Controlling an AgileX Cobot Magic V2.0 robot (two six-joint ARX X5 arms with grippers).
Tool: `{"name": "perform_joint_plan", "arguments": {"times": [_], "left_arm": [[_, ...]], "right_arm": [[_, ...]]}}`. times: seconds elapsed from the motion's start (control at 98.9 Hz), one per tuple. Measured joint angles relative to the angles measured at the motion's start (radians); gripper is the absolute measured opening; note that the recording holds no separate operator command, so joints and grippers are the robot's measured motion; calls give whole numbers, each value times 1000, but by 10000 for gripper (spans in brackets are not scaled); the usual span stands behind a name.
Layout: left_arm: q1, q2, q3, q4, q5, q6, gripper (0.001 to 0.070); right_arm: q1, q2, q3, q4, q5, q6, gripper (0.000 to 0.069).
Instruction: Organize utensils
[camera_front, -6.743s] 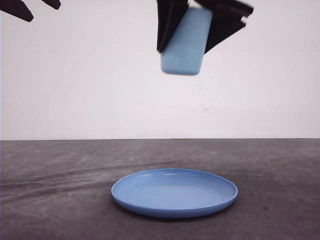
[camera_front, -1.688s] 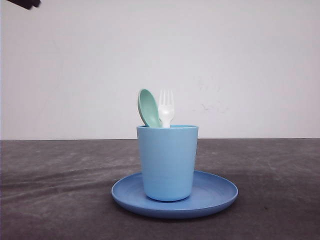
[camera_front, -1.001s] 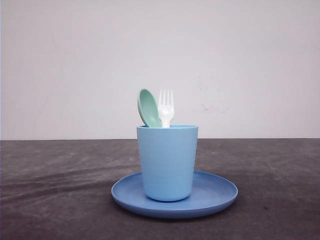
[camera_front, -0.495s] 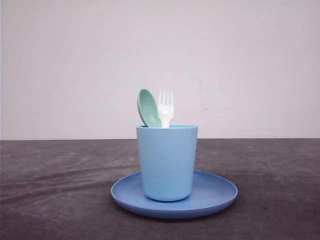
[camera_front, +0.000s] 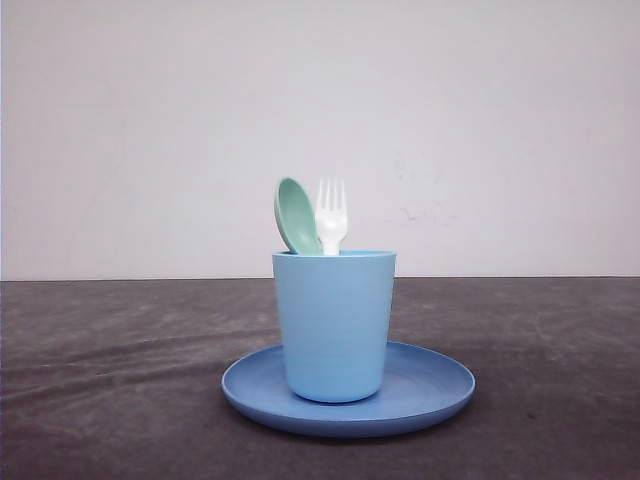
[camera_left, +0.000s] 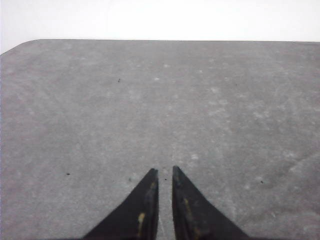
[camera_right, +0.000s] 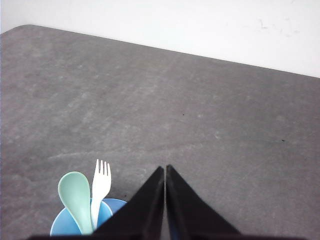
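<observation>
On the dark grey desk (camera_front: 100, 380), a round blue plate (camera_front: 430, 385) carries an upright light blue cup (camera_front: 334, 325); inside it the green spoon (camera_front: 296, 216) stands on the left, touching the white fork (camera_front: 331, 215) beside it, both heads above the rim. The left tool (camera_left: 161, 175) hangs over bare desk, its fingers nearly together with a thin gap and nothing between them. The right tool (camera_right: 164, 172) hangs above the cup, its fingers pressed together and empty.

Bright, even, diffuse lighting throughout. Soft, faint shadow under the plate (camera_front: 430, 385) on the desk (camera_front: 120, 380). No glare. Slightly soft focus, mild grain on the wall (camera_front: 500, 120). Dark, underexposed near-silhouette of the left tool (camera_left: 165, 172).
</observation>
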Motion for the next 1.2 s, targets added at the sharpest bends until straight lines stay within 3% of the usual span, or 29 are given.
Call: {"name": "perform_joint_plan", "arguments": {"times": [0.94, 1.102, 1.203], "left_arm": [[0, 0, 0, 0, 0, 3, 25], [0, 0, 0, 0, 0, 3, 25], [0, 0, 0, 0, 0, 3, 25]], "right_arm": [[0, 0, 0, 0, 3, -2, 4], [-22, 0, 0, 57, 93, -47, 4], [-95, 0, 0, 124, 84, -91, 4]]}}
